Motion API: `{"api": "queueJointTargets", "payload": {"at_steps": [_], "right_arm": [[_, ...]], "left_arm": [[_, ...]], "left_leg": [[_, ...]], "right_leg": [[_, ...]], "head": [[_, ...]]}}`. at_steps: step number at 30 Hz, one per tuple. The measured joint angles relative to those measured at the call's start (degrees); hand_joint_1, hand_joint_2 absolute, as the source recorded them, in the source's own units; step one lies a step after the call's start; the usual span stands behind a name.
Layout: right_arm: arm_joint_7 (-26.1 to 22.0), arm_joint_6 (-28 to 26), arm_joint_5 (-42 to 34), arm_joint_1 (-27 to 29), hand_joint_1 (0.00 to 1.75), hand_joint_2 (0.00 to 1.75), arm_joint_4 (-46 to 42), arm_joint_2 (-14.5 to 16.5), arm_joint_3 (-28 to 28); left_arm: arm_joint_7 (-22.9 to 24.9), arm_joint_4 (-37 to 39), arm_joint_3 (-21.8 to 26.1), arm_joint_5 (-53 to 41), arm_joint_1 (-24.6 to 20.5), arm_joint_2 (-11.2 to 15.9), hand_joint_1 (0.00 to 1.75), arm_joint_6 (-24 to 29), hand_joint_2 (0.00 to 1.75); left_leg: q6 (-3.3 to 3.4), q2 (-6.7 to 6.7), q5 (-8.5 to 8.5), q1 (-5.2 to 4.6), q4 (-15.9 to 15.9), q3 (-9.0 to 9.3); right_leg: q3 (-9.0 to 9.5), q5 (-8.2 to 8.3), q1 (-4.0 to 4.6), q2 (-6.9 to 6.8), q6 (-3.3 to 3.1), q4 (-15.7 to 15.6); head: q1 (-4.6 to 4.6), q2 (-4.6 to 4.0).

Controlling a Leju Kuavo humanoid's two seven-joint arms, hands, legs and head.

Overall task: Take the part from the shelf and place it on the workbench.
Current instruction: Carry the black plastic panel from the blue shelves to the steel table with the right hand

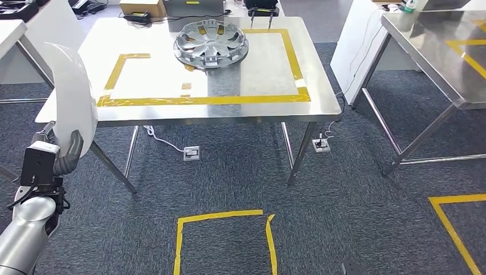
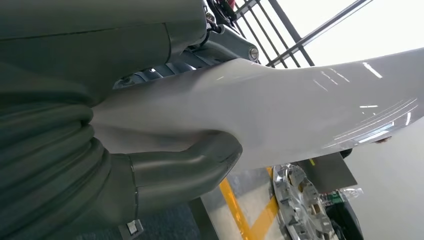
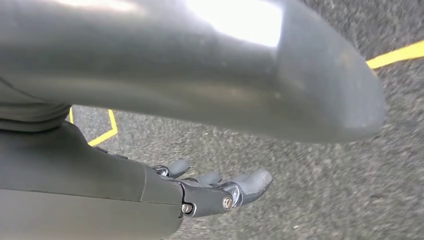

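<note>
White glossy curved plastic panel (image 1: 71, 97) is gripped by the left robot hand (image 1: 54, 157) at its lower edge, beside the steel table (image 1: 321, 97); it looks light, stiff and slippery. The right robot hand (image 3: 215, 192) hangs open, holding nothing.

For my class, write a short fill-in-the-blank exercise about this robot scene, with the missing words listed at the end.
1. The robot's left hand holds a curved part whose colour is ____.
2. The silver hubcap lies on the steel ____.
3. The tape marking a rectangle on the workbench is ____ in colour.
4. The right hand hangs over the grey ____ and holds nothing.

Missing words: white; workbench; yellow; carpet
</note>
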Motion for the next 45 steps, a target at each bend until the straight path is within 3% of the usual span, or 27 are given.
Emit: {"api": "queueJointTargets", "payload": {"at_steps": [2, 4, 9, 12, 13, 16, 17, 18, 19, 21, 22, 23, 24, 25, 26, 28, 31, 32, 33, 34, 35, 36, 38, 39, 42, 44, 45], "right_arm": [[-0.1, 0.0, -0.5, -0.1, 0.0, 0.0, 0.0, -0.1, -0.2], [0.1, -0.1, -0.7, -0.3, 0.0, 0.0, 0.0, -0.2, -0.4], [0.9, 0.0, -0.7, -0.3, 0.0, 0.0, 0.0, 0.0, -0.6], [1.3, -0.3, -0.8, -0.4, 0.0, 0.0, 0.1, 0.1, -0.9], [1.4, -0.4, -0.8, -0.4, 0.0, 0.0, 0.1, 0.1, -1.0], [1.7, -0.8, -1.0, -0.6, 0.0, 0.0, 0.1, 0.3, -1.1], [1.8, -0.9, -1.0, -0.6, 0.0, 0.0, 0.1, 0.3, -1.2], [1.8, -1.0, -1.0, -0.6, 0.0, 0.0, 0.1, 0.3, -1.3], [1.9, -1.0, -1.0, -0.6, 0.0, 0.0, 0.1, 0.3, -1.3], [1.8, -1.2, -1.2, -0.7, 0.0, 0.0, 0.1, 0.5, -1.4], [1.7, -1.2, -1.3, -0.8, 0.0, 0.0, 0.1, 0.7, -1.5], [1.6, -1.3, -1.5, -0.7, 0.0, 0.0, 0.1, 0.8, -1.6], [1.5, -1.4, -1.6, -0.7, 0.0, 0.0, 0.1, 1.0, -1.7], [1.4, -1.4, -1.9, -0.7, 0.0, 0.0, 0.1, 1.0, -1.8], [1.3, -1.4, -2.0, -0.6, 0.0, 0.0, 0.1, 1.1, -2.0], [1.1, -1.5, -2.3, -0.6, 0.0, 0.0, 0.1, 1.2, -2.3], [1.3, -1.7, -2.7, -0.3, 0.0, 0.0, 0.1, 1.4, -2.8], [1.3, -1.7, -2.8, -0.2, 0.0, 0.0, 0.1, 1.5, -2.9], [1.3, -1.8, -2.8, -0.1, 0.0, 0.0, 0.1, 1.5, -3.0], [1.2, -1.8, -2.9, -0.1, 0.0, 0.0, 0.1, 1.5, -3.1], [1.2, -1.9, -2.9, -0.1, 0.0, 0.0, 0.1, 1.5, -3.2], [1.2, -1.9, -2.9, -0.1, 0.0, 0.0, 0.1, 1.6, -3.3], [1.2, -1.9, -2.9, -0.1, 0.0, 0.0, 0.2, 1.9, -3.3], [1.1, -1.9, -2.9, 0.0, 0.0, 0.0, 0.2, 2.0, -3.3], [0.9, -1.9, -2.8, -0.1, 0.0, 0.0, 0.2, 2.0, -3.4], [0.7, -1.9, -2.4, -0.2, 0.0, 0.0, 0.2, 2.0, -3.4], [0.5, -1.9, -2.2, -0.2, 0.0, 0.0, 0.2, 2.0, -3.4]], "left_arm": [[0.0, 0.3, 0.0, -0.1, -0.2, 0.0, 1.75, 0.1, 1.75], [0.0, 0.5, 0.0, -0.1, -0.3, 0.2, 1.75, 0.2, 1.75], [0.0, 1.0, 0.1, -0.5, -0.3, 1.0, 1.75, 0.6, 1.75], [0.0, 1.3, 0.1, -2.0, -0.9, 1.1, 1.75, 1.6, 1.75], [0.0, 1.6, 0.0, -2.6, -1.3, 0.9, 1.75, 2.0, 1.75], [0.0, 3.0, 0.0, -3.5, -2.7, -0.2, 1.75, 2.6, 1.75], [0.0, 3.4, 0.0, -3.7, -2.9, -0.6, 1.75, 2.7, 1.75], [0.0, 3.7, 0.0, -3.8, -2.9, -1.0, 1.75, 2.7, 1.75], [0.0, 3.9, -0.1, -3.9, -2.9, -1.3, 1.75, 2.7, 1.75], [0.1, 4.4, -0.1, -4.2, -3.2, -2.0, 1.75, 2.6, 1.75], [0.2, 4.5, -0.2, -4.3, -3.4, -2.2, 1.75, 2.5, 1.75], [0.3, 4.6, -0.2, -4.6, -3.7, -2.5, 1.75, 2.4, 1.75], [0.4, 4.7, -0.3, -4.8, -3.9, -2.7, 1.75, 2.2, 1.75], [0.5, 4.8, -0.4, -5.0, -4.1, -3.0, 1.75, 2.1, 1.75], [0.7, 4.9, -0.6, -5.3, -4.3, -3.3, 1.75, 2.0, 1.75], [1.0, 5.1, -0.8, -6.1, -4.7, -4.0, 1.75, 1.9, 1.75], [1.2, 5.4, -1.2, -7.5, -5.2, -5.9, 1.75, 2.0, 1.75], [1.3, 5.6, -1.4, -7.9, -5.2, -6.6, 1.75, 2.1, 1.75], [1.5, 5.7, -1.7, -8.3, -5.3, -7.2, 1.75, 2.3, 1.75], [1.8, 5.8, -2.0, -8.6, -5.3, -7.7, 1.75, 2.5, 1.75], [1.9, 5.8, -2.2, -9.0, -5.3, -8.2, 1.75, 2.7, 1.75], [2.0, 5.8, -2.4, -9.2, -5.4, -8.5, 1.75, 2.8, 1.75], [2.1, 5.9, -2.6, -9.4, -5.7, -9.1, 1.75, 3.0, 1.75], [2.1, 5.9, -2.6, -9.5, -5.9, -9.3, 1.75, 3.0, 1.75], [2.2, 5.8, -2.8, -9.9, -6.0, -10.0, 1.75, 3.1, 1.75], [2.5, 5.7, -2.9, -10.6, -6.3, -10.5, 1.75, 3.5, 1.75], [2.7, 5.7, -3.0, -10.9, -6.5, -10.8, 1.75, 3.8, 1.75]], "left_leg": [[-0.19, -0.86, -0.01, -0.01, 0.2, 0.02], [-0.7, -1.42, -0.06, -0.21, 0.4, -0.17], [-0.76, -1.32, 0.08, -0.43, 0.0, -0.14], [-0.11, -1.0, 1.45, -0.14, -3.5, 1.86], [0.03, -0.85, 2.12, 0.14, -5.0, 2.78], [-0.51, -0.55, 2.89, 0.91, -6.5, 3.54], [-0.88, -0.51, 2.81, 1.21, -6.3, 3.39], [-1.31, -0.49, 2.6, 1.59, -6.0, 3.2], [-1.89, -0.48, 2.31, 2.09, -5.4, 2.93], [-3.58, -0.49, 1.19, 3.06, -3.2, 1.92], [-4.46, -0.48, 0.39, 3.34, -1.9, 1.29], [-5.19, -0.49, -0.29, 3.4, -0.8, 0.73], [-5.65, -0.55, -0.76, 3.3, -0.4, 0.47], [-5.9, -0.6, -1.05, 3.34, -0.2, 0.43], [-6.03, -0.63, -1.1, 3.39, -0.3, 0.56], [-5.86, 0.32, -2.15, 3.34, 1.5, -0.02], [-5.01, 2.06, -6.9, 2.51, 12.2, -5.37], [-4.61, 2.17, -7.85, 2.17, 15.5, -7.27], [-4.06, 2.18, -7.73, 1.81, 17.0, -8.3], [-3.41, 2.17, -6.74, 1.43, 16.7, -8.44], [-2.61, 2.18, -4.79, 1.0, 14.2, -7.4], [-1.63, 2.23, -2.71, 0.45, 10.4, -5.72], [-0.2, 2.47, -0.36, -0.54, 4.3, -2.67], [0.07, 2.53, -0.25, -0.89, 2.9, -1.93], [-0.14, 2.22, -0.6, -0.83, 1.4, -0.95], [0.11, 2.04, -0.77, -0.49, 0.3, 0.16], [0.33, 1.98, -0.96, -0.5, 0.1, 0.52]], "right_leg": [[2.92, 4.22, -0.04, 0.3, -0.39, -7.4], [5.29, 6.55, 0.0, 0.74, -0.7, -13.4], [5.58, 7.09, -0.03, 1.01, -0.83, -14.9], [6.36, 7.47, -0.03, 0.98, -0.55, -15.8], [6.03, 6.88, 0.1, 0.92, -0.44, -14.9], [1.53, 2.45, -0.26, 0.84, 0.5, -6.2], [0.12, 1.65, -0.63, 0.82, 0.99, -3.7], [-0.41, 1.85, -1.06, 0.79, 1.56, -2.9], [0.17, 3.05, -1.55, 0.74, 2.19, -4.3], [3.11, 6.04, -2.61, 0.81, 3.8, -10.3], [4.08, 6.69, -2.9, 0.99, 3.83, -12.3], [4.41, 6.68, -3.03, 1.16, 3.36, -13.0], [4.02, 6.15, -2.88, 1.29, 2.41, -12.1], [3.96, 5.93, -2.87, 1.23, 1.23, -11.9], [3.95, 5.75, -2.83, 1.12, 0.51, -11.6], [4.2, 5.58, -2.66, 0.96, -0.4, -11.5], [4.74, 5.22, -1.99, 0.43, -1.22, -11.7], [4.94, 4.99, -1.7, 0.24, -1.47, -11.7], [5.23, 4.72, -1.41, 0.13, -1.68, -11.7], [5.61, 4.41, -1.13, 0.06, -1.85, -11.7], [6.13, 4.06, -0.87, 0.04, -1.93, -11.7], [6.69, 3.68, -0.72, 0.04, -1.94, -11.9], [7.49, 3.13, -0.45, 0.12, -1.6, -12.2], [7.68, 3.01, -0.45, 0.13, -1.31, -12.5], [8.32, 2.77, -0.47, -0.17, -0.33, -13.3], [7.17, 1.54, -0.39, -0.21, 0.14, -10.7], [5.31, 0.44, -0.41, -0.11, 0.26, -7.6]], "head": [[0.05, 0.0], [0.06, 0.0], [0.03, 0.0], [-0.17, 0.0], [-0.2, 0.0], [-0.02, 0.0], [0.01, 0.0], [0.02, 0.0], [0.03, 0.0], [0.25, 0.0], [0.54, 0.0], [0.75, 0.0], [0.83, 0.0], [0.76, 0.0], [0.49, 0.0], [-0.07, 0.0], [-0.74, 0.0], [-0.76, 0.0], [-0.76, 0.0], [-0.75, 0.0], [-0.74, 0.0], [-0.73, 0.0], [-0.59, 0.0], [-0.53, 0.0], [-0.45, 0.0], [-0.39, 0.0], [-0.35, 0.0]]}}
